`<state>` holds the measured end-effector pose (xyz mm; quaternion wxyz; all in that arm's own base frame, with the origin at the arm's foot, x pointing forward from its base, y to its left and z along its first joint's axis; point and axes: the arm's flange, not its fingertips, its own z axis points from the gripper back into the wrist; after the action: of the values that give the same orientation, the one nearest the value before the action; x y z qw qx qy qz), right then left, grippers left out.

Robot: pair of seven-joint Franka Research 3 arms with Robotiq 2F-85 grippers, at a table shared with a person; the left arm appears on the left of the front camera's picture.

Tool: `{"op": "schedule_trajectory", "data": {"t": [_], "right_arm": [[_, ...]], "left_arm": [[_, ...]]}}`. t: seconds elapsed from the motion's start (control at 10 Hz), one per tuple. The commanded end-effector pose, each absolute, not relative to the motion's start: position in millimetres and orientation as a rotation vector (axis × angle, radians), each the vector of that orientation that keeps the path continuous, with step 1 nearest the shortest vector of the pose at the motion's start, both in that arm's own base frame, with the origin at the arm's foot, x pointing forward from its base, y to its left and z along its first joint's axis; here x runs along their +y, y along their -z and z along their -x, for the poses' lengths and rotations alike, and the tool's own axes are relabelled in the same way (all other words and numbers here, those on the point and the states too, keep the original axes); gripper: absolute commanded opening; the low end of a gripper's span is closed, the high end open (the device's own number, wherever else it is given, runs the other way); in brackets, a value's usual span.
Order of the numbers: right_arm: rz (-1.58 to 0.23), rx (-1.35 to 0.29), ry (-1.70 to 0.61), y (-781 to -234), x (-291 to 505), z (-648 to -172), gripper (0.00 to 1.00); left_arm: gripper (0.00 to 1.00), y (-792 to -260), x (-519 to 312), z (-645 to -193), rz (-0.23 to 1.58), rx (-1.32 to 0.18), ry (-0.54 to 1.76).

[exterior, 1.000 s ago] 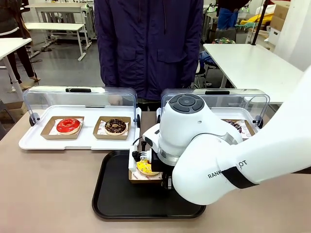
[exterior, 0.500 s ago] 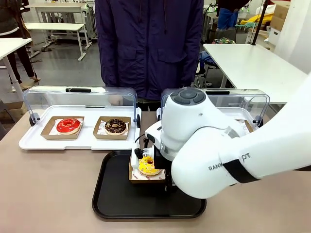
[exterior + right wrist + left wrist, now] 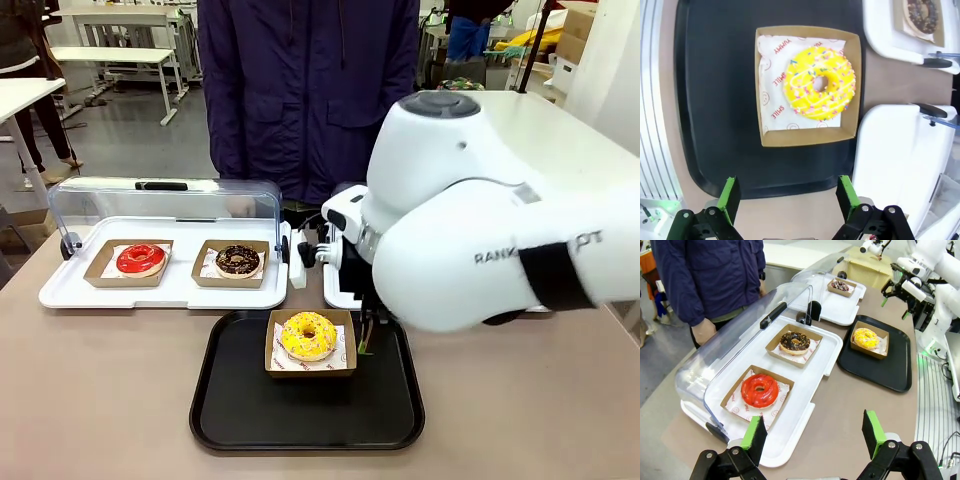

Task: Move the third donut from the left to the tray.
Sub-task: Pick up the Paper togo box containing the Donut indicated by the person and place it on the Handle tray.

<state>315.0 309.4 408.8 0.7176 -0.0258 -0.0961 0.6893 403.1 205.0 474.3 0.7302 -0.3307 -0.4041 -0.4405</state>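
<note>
The left gripper (image 3: 812, 437) hangs above the table's left end with its green-padded fingers spread wide and nothing between them. Below it, a white tray (image 3: 790, 440) with its clear lid (image 3: 740, 350) raised holds a red donut (image 3: 759, 390) and a chocolate donut (image 3: 794, 342), each in a brown cardboard holder. In the front view this white tray (image 3: 160, 293) sits at far left, with the person (image 3: 305, 90) in a dark blue jacket standing behind it at the far edge of the table.

In the middle, the yellow donut (image 3: 308, 336) rests in its holder on the black tray (image 3: 230, 400), toward the tray's far edge and apart from both grippers. The left wrist view shows the same donut (image 3: 865, 337) on the tray (image 3: 890, 375), and beyond it a second white tray (image 3: 840, 315) carrying another dark donut (image 3: 840, 286).

To the right, the bulky white right arm (image 3: 480, 230) blocks most of that second white tray in the front view. The right gripper (image 3: 788, 197) hovers above the right side of the tray (image 3: 715, 100), fingers wide apart and holding nothing. From here the donut (image 3: 819, 83) is seen straight down, with white icing lines, coloured sprinkles and printed paper under it. The left wrist view also catches the right gripper (image 3: 897, 297) from the side, raised clear of the tray.
</note>
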Motion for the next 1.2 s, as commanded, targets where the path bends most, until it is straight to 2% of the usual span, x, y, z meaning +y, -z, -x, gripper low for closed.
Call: {"op": "schedule_trajectory", "data": {"t": [0.0,0.1,0.2,1.1], "right_arm": [[0.003,-0.197,-1.554,-412.0,300.9,-316.5,1.0],[-0.015,-0.194,-1.572,-412.0,300.2,-320.0,1.0],[0.055,-0.213,-1.528,-413.0,304.9,-316.7,1.0],[0.055,-0.213,-1.528,-413.0,304.9,-316.7,1.0]], "left_arm": [[1.0,-475.9,205.0,-401.5,0.734,-0.898,0.982],[1.0,-475.9,205.0,-401.5,0.734,-0.898,0.982],[1.0,-475.9,205.0,-401.5,0.734,-0.898,0.982],[1.0,-475.9,205.0,-401.5,0.734,-0.898,0.982]]}}
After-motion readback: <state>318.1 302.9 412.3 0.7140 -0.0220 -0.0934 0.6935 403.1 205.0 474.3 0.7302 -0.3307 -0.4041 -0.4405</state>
